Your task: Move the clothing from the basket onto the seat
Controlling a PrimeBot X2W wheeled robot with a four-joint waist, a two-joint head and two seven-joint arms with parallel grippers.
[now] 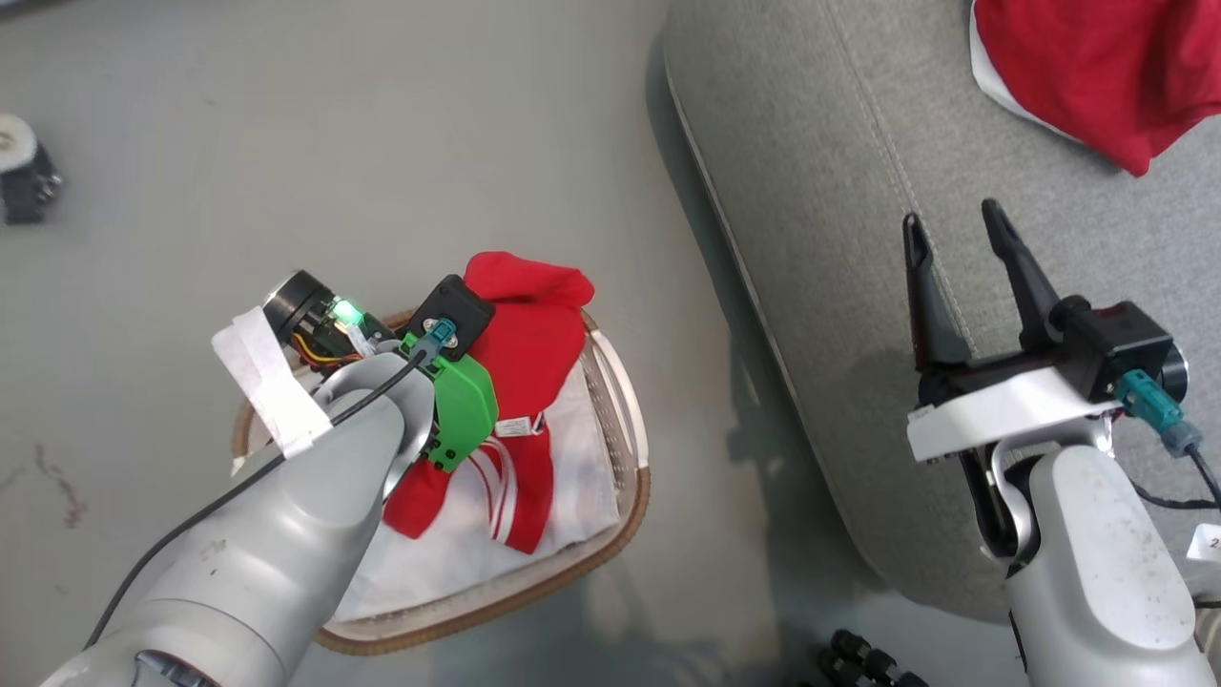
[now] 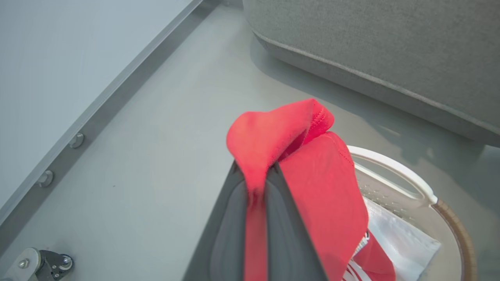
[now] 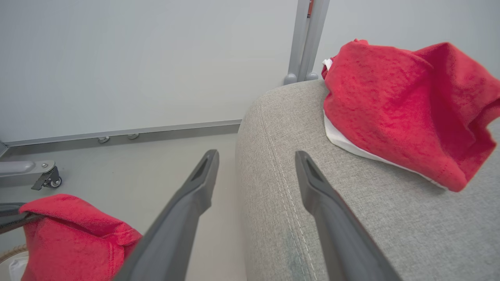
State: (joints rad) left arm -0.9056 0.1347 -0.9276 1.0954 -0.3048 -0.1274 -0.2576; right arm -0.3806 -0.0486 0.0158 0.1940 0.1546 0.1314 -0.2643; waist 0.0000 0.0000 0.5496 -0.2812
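Okay, grey floor (image 1: pixel 286 143) runs beneath the left jaws. Seat (image 1: pixel 839 191), the big grey cushion, lies under and ahead of the right gripper (image 1: pixel 954 215). Its jaws are spread wide with nothing between them, and the seat's stitched seam shows in the gap. Cannot tell whether the fingers touch the fabric. Basket (image 1: pixel 630 496) sits on the floor below the left gripper (image 2: pixel 256 175), well off to the left of the right jaws, near the seat's edge but apart from it. White liner sheet (image 1: pixel 572 477) lies inside the basket, under the left jaws. Red garment (image 2: pixel 281 132) is pinched between the left jaws, which are clamped tight on a fold of it. A bunch sticks out past the fingertips, and the rest hangs down from the jaws into the basket, its white-striped end on the liner sheet. Second red garment (image 1: pixel 1078 67), white-edged, lies on the seat beyond the right jaws' tips and off to their right, not touching them. Caster wheel (image 2: pixel 50 263) stands on the floor, low and far left of the left jaws. Small white tag (image 1: pixel 515 426) sits on the held garment below the left jaws.
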